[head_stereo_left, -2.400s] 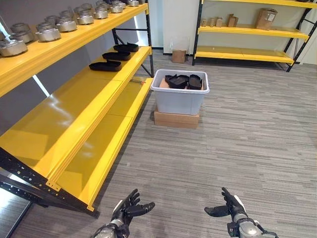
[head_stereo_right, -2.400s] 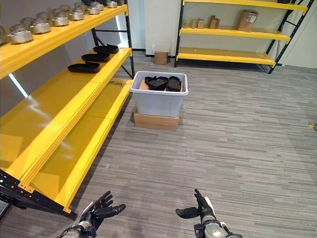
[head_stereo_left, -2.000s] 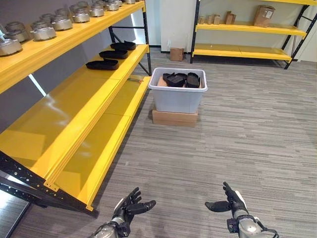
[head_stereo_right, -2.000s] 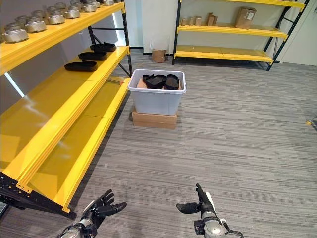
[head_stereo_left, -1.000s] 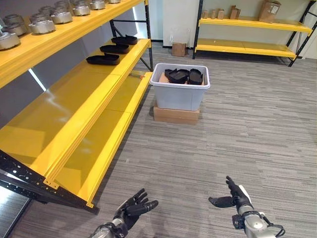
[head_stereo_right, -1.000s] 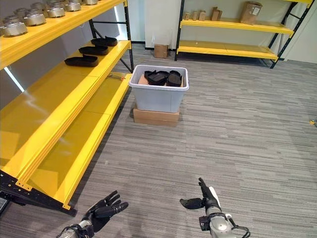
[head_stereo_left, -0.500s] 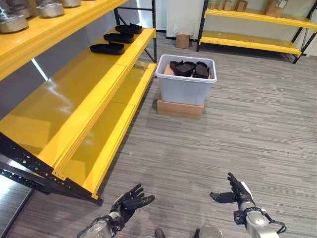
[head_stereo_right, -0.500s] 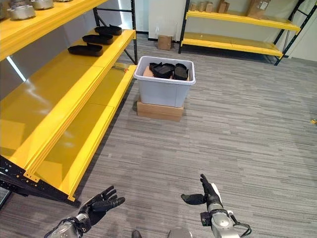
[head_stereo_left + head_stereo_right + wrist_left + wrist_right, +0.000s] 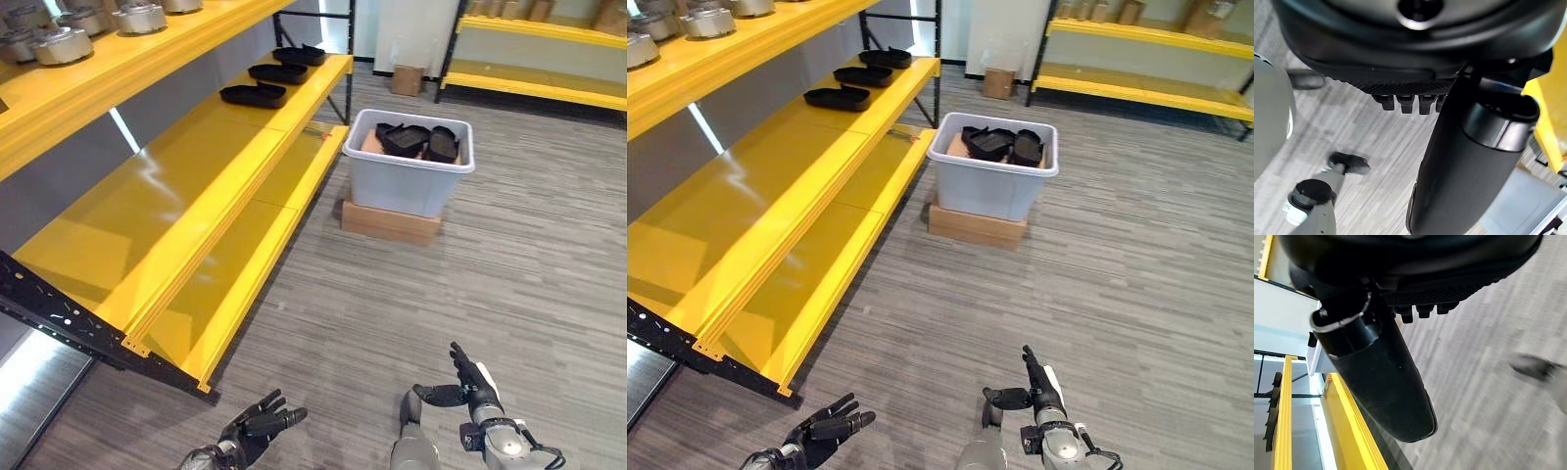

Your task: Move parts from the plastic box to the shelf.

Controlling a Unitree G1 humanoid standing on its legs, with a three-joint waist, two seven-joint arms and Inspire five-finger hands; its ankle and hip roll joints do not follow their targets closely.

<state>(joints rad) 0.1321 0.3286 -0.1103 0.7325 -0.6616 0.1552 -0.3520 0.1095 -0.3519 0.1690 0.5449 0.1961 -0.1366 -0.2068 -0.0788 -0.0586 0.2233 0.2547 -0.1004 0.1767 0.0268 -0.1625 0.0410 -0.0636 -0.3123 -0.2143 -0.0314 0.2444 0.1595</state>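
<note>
Left eye view: parts (image 9: 411,139) far beyond robot hand (image 9: 470,392).

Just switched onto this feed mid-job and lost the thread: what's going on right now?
Nothing is being handled at the moment. Both the left hand and the right hand hang open and empty, high over the carpet, well short of the plastic box. The box sits on a flat cardboard carton beside the yellow shelf and holds several black parts. Three black parts already lie on the shelf's far end.
</note>
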